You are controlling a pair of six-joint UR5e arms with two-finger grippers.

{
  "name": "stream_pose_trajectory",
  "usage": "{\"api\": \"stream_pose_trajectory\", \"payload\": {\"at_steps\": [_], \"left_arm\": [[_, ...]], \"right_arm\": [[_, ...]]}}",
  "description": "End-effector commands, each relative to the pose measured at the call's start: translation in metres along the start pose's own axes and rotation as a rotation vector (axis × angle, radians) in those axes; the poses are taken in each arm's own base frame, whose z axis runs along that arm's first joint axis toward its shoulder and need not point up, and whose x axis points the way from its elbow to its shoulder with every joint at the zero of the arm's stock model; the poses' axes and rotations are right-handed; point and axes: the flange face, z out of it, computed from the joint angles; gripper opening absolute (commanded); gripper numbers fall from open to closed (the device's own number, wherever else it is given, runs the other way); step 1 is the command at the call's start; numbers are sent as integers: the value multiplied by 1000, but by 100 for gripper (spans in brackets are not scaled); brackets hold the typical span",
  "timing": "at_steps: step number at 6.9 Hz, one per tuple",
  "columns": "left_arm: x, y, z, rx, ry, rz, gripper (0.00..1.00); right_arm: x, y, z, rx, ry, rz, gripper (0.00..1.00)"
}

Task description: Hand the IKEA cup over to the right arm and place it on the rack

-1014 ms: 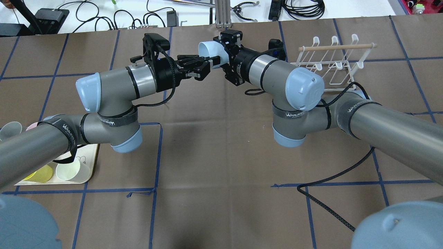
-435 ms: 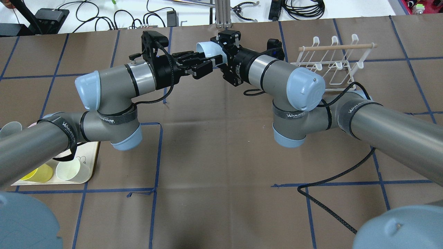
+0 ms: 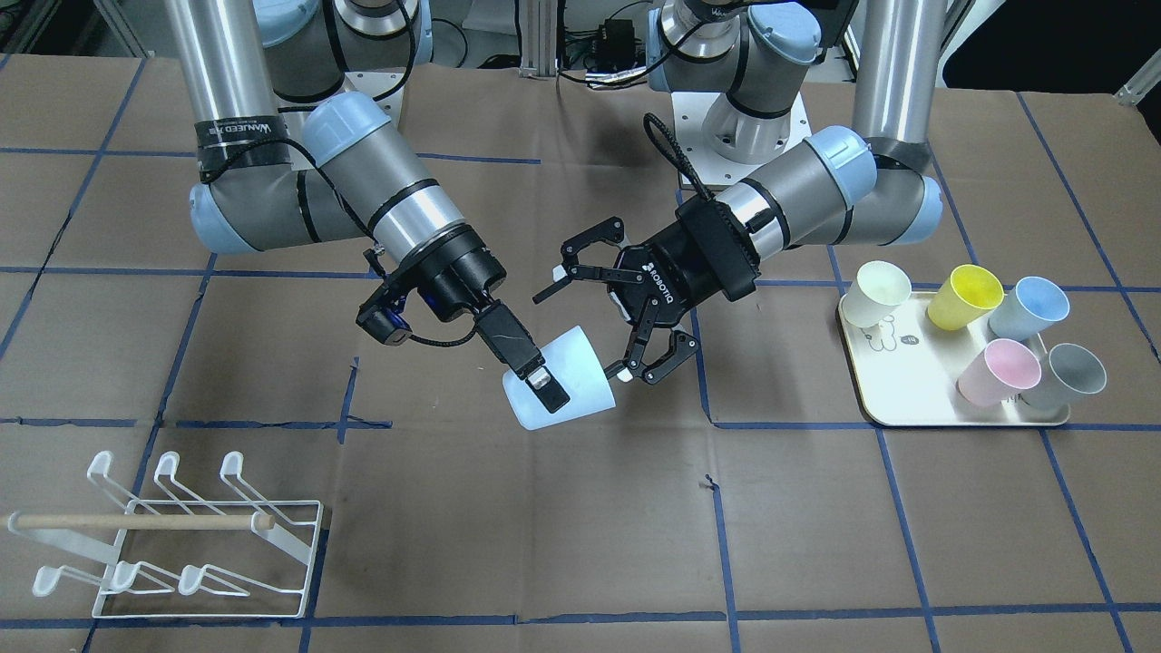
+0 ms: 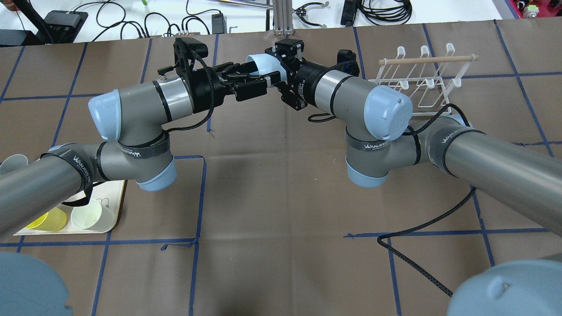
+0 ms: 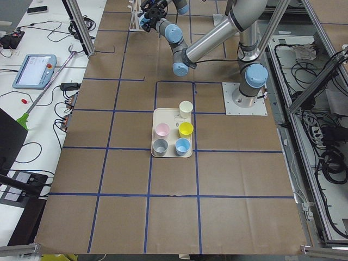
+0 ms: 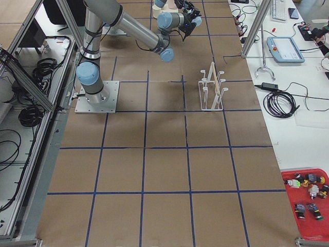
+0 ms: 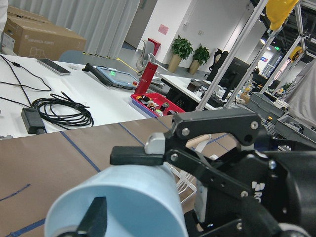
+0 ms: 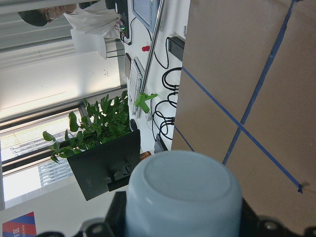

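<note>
Bright lab, potted plants (image 7: 182, 48), white curtains (image 7: 98, 22)

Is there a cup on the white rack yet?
No, every prong of the rack is bare, and the pale blue cup is up in the air, held by the right gripper.

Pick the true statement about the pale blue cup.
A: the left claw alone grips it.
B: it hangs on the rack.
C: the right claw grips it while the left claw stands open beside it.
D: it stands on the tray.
C: in the front-facing view the right claw is closed on the pale blue cup, holding it in the air, and the left claw has its fingers spread wide next to it.
</note>
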Motion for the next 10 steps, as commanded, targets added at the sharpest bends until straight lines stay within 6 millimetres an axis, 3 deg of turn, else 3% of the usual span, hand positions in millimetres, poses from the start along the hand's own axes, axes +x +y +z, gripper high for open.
{"api": "stream_pose_trajectory", "payload": {"at_steps": [1,2,3,4,6,7,8,9,10], "left_arm": [[-27,-3,-40,38,-19,-39,98],[-47,-11,-77,80,-60,-53,98],[-64,-16,-102,109,-99,-62,98],[-81,-18,-117,126,-141,-78,98],[-107,-16,-120,101,-306,-154,98],[-120,-15,-118,72,-392,-197,98],[-133,-21,-116,35,-449,-249,98],[-136,-32,-101,-32,-509,-297,98],[-129,-52,-79,-148,-616,-341,99]], "right_arm": [[-4,-6,0,0,-6,-15,39],[-11,-17,-2,20,-20,-15,39],[-20,-38,-8,56,-38,-77,32],[-26,-53,-15,90,-39,-277,29],[-29,-74,-24,228,12,-632,24],[-36,-87,-35,348,87,-900,22],[-37,-102,-41,358,196,-1127,22],[-44,-120,-53,365,265,-1271,20],[-46,-145,-64,381,318,-1309,19]]}}
